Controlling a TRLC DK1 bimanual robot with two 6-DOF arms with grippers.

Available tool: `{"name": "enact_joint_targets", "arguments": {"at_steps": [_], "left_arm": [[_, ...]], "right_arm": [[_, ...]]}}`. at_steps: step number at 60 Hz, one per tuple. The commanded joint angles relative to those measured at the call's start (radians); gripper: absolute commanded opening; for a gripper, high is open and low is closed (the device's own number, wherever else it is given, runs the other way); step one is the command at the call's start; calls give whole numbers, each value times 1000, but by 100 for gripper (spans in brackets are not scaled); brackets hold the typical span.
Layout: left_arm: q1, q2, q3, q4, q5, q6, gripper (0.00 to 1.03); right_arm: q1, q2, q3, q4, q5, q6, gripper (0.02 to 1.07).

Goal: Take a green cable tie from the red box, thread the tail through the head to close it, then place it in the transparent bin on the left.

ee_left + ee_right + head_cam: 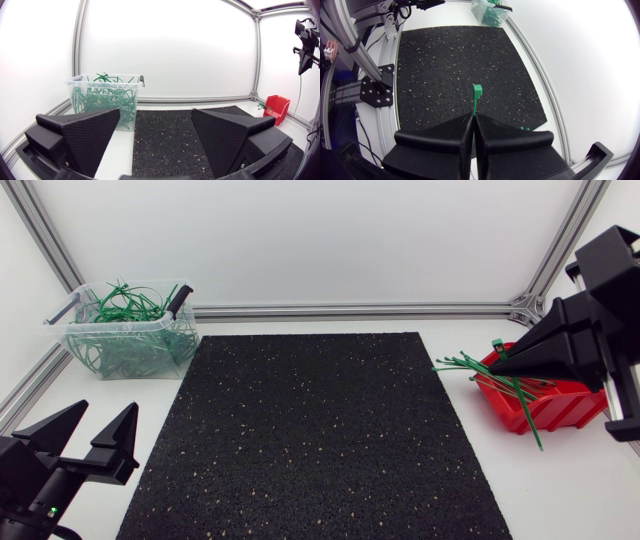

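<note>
My right gripper (503, 358) hangs above the red box (560, 412) and is shut on a green cable tie (497, 344). In the right wrist view the tie's head (477, 90) sticks up past the closed fingertips (470, 122). From the left wrist view the tie's tail (300, 92) hangs down below the raised right arm. Several more green ties (470, 366) fan out of the red box. The transparent bin (160, 348) at the back left holds a tangle of green ties. My left gripper (86, 436) is open and empty at the front left, by the black mat (310, 440).
Aluminium frame rails (350, 310) run along the back and side edges of the white table. The black speckled mat covers the middle. The bin (80, 82) stands ahead of the left gripper (160, 137), and the red box (277, 107) is far across the mat.
</note>
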Motion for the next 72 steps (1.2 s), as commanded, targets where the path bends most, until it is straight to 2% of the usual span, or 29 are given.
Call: {"name": "enact_joint_targets", "arguments": {"at_steps": [1,5,15,24,30,36,45,61,72], "left_arm": [[5,-7,-41,-15,4,-13,100],[2,-7,-41,-15,4,-12,100],[-2,-7,-41,-15,4,-2,100],[-4,-10,-43,-4,10,7,99],[-4,-10,-44,1,21,5,99],[-7,-10,-44,2,27,5,99],[-9,-10,-44,2,30,5,99],[-7,-10,-38,7,45,4,99],[-4,19,-1,5,58,-2,97]], "right_arm": [[79,-3,23,-21,1,109,8],[144,3,35,18,16,222,7],[260,92,60,-31,-16,321,7],[237,183,101,-80,-168,347,7],[250,212,91,-80,-202,370,7],[253,275,68,-78,-254,472,7],[254,318,23,-46,-338,498,7],[294,396,-2,41,-433,517,7],[322,434,-3,74,-444,528,8]]}}
